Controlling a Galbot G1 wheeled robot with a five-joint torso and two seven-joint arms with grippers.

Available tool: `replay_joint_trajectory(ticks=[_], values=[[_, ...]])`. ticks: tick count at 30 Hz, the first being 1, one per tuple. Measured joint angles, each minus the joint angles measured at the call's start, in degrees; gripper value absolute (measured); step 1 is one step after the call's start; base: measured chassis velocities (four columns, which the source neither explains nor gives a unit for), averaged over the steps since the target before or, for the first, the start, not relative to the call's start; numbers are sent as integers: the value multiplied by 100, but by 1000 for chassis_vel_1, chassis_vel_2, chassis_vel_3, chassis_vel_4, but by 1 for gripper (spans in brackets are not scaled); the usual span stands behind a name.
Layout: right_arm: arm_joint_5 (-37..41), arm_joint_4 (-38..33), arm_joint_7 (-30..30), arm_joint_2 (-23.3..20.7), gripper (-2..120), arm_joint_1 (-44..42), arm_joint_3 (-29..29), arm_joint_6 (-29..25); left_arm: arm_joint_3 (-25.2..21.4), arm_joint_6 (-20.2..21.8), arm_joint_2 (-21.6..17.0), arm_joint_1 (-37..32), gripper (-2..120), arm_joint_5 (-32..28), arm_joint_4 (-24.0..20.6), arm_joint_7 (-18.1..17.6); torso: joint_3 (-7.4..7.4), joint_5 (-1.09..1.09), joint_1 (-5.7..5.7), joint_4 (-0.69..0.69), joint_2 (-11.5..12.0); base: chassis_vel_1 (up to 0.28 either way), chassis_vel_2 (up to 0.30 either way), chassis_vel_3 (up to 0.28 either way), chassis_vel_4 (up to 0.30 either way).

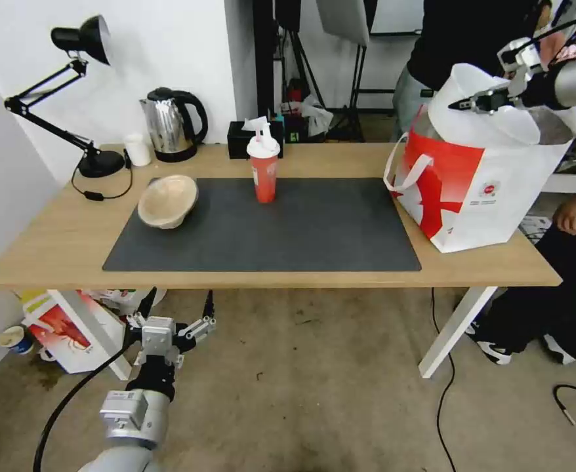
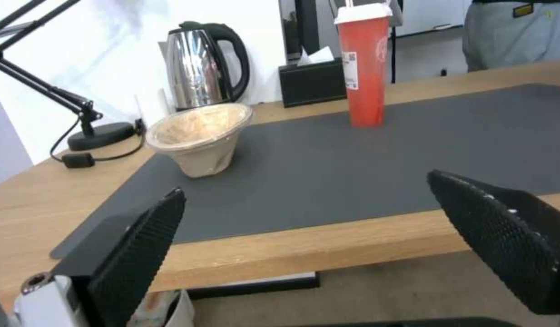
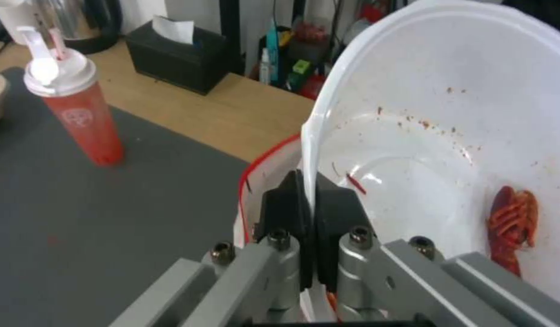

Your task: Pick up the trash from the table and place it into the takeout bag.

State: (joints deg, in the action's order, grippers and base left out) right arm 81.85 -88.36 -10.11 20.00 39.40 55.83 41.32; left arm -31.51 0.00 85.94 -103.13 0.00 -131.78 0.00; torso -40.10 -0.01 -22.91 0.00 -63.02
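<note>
I log my right gripper (image 3: 310, 190) clamped on the white plastic bowl's (image 1: 481, 105) rim above the takeout bag (image 1: 478, 190), left gripper (image 1: 170, 324) spread wide in front of the table (image 1: 52, 242) edge.

The right pincer (image 1: 466, 103) holds the wide white plastic bowl (image 1: 481, 105) by its rim, tilted above the open takeout bag (image 1: 491, 190), which stands at the right end of the tabletop (image 1: 52, 249). On the dark grey mat (image 1: 301, 229) sit the beige pulp bowl (image 1: 167, 200), leaning at the left, and the red drink cup (image 1: 263, 172), upright near the back edge. The left pincer (image 1: 178, 308) points level in front of the tabletop's front edge, fingers spread.
</note>
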Motion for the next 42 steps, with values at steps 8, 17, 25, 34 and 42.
replay_joint_trajectory(ticks=[8, 17, 25, 34, 42], values=[[-149, 2, -41, -113, 0, -937, -809, -2, 0, 0, 0, 0, 100, 0, 0, 0, 0, 2, 0, 0, 0, 0, 0, 0, 0], [-115, -17, -35, -122, 7, -1194, -1100, -2, 0, 0, 0, 0, 100, 0, 0, 0, 0, 1, 0, 0, -1, 0, 0, 0, 0], [75, 14, 108, -25, 37, -1132, -1160, -3, 0, 0, 0, 0, 100, 0, 0, 0, 0, 0, 0, 0, -1, 0, 0, 0, 0], [217, 29, 327, 115, 71, -989, -1118, -3, 0, 0, 0, 0, 100, 0, 0, 0, 0, 0, 0, 0, -1, 0, 0, 0, 0], [304, -13, 407, 198, 99, -960, -1156, -9, 0, 0, 0, 0, 100, 0, 0, 0, 0, 1, 0, 0, -1, 0, 0, 0, 0]])
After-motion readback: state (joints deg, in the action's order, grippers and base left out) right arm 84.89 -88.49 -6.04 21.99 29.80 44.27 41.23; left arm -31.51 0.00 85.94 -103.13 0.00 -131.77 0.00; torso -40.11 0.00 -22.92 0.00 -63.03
